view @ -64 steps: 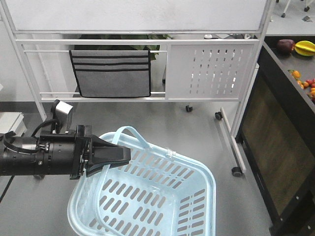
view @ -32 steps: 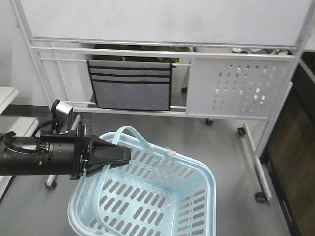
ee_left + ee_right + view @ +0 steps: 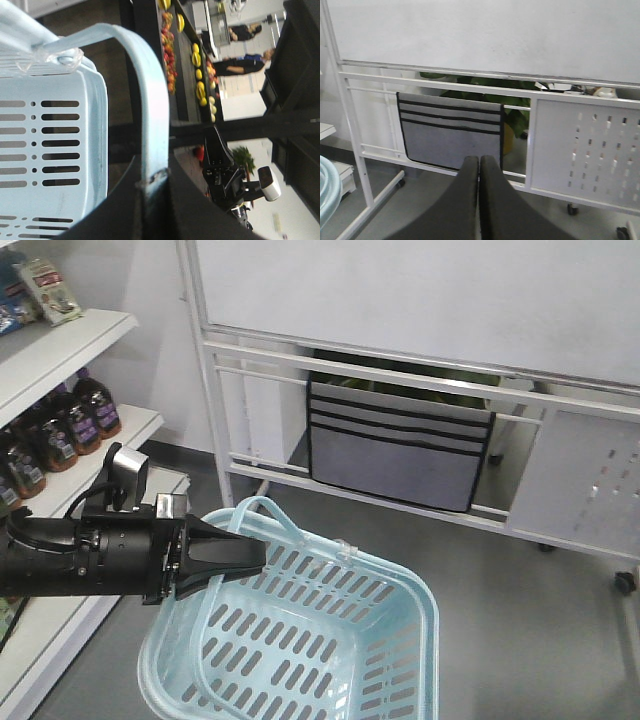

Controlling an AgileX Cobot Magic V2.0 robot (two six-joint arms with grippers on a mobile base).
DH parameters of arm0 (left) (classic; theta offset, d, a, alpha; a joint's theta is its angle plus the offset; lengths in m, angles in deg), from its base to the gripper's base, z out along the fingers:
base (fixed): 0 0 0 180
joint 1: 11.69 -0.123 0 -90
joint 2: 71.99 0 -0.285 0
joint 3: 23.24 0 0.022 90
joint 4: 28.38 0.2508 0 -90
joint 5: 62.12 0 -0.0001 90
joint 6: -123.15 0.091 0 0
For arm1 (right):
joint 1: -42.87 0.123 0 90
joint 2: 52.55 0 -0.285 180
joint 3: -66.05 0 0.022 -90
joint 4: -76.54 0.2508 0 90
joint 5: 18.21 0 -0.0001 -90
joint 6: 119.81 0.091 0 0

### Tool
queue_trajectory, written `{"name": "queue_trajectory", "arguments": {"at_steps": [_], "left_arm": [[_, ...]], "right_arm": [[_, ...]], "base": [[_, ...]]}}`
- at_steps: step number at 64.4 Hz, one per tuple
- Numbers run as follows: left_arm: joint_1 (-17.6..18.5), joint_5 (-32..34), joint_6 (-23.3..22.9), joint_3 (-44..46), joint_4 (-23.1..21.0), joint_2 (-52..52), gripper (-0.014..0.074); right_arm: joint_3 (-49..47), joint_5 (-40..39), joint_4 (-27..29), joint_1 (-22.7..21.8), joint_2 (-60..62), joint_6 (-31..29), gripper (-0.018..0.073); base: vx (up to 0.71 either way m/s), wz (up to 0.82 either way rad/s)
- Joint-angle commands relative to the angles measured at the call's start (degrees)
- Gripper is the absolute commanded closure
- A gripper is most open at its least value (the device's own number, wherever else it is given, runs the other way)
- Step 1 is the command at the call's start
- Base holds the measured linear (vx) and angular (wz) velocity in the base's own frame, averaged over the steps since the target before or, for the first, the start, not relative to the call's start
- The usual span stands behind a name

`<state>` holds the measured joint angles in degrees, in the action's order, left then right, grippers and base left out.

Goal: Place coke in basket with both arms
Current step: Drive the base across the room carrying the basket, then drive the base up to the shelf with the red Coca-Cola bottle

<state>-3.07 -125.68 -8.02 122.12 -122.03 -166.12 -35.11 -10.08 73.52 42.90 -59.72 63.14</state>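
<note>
The front view has swung left within the last second. The dark counter with fruit that stood on the right is gone. The white rack (image 3: 400, 350) and its grey bag (image 3: 400, 455) have slid to the right, and a shelf (image 3: 70, 340) of dark bottles (image 3: 95, 410) has come in at the left. The basket (image 3: 380, 562) and the left claw (image 3: 225, 555) sit just where they did in the view, so it is probably the base that turned, carrying both along.

The left claw is clamped on the basket's near handle (image 3: 150, 100); the wrist view shows the pale blue strip pinched between the black fingers. The right claw (image 3: 479, 165) has its fingers pressed together on nothing and points at the rack, with the basket's rim only at the left edge of its view.

The coke shows in no view. It may stand on the shelf beyond what the front camera catches, though that cannot be told from here. The basket is empty, so the can is yet to be found and picked, which looks like the right claw's job.
</note>
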Motion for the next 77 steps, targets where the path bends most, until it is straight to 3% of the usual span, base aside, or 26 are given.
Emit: {"name": "queue_trajectory", "arguments": {"at_steps": [1,77], "left_arm": [[0.14,-3.85,0.10,1.05,-4.83,2.20,0.0603],[0.14,-3.85,0.10,1.05,-4.82,2.20,0.0603]], "right_arm": [[0.59,-4.46,-0.28,-0.03,1.02,0.19,0.0568],[0.59,-4.46,-0.28,-0.03,1.02,0.19,0.0568]], "base": [[0.20,0.51],[0.15,0.57]]}}
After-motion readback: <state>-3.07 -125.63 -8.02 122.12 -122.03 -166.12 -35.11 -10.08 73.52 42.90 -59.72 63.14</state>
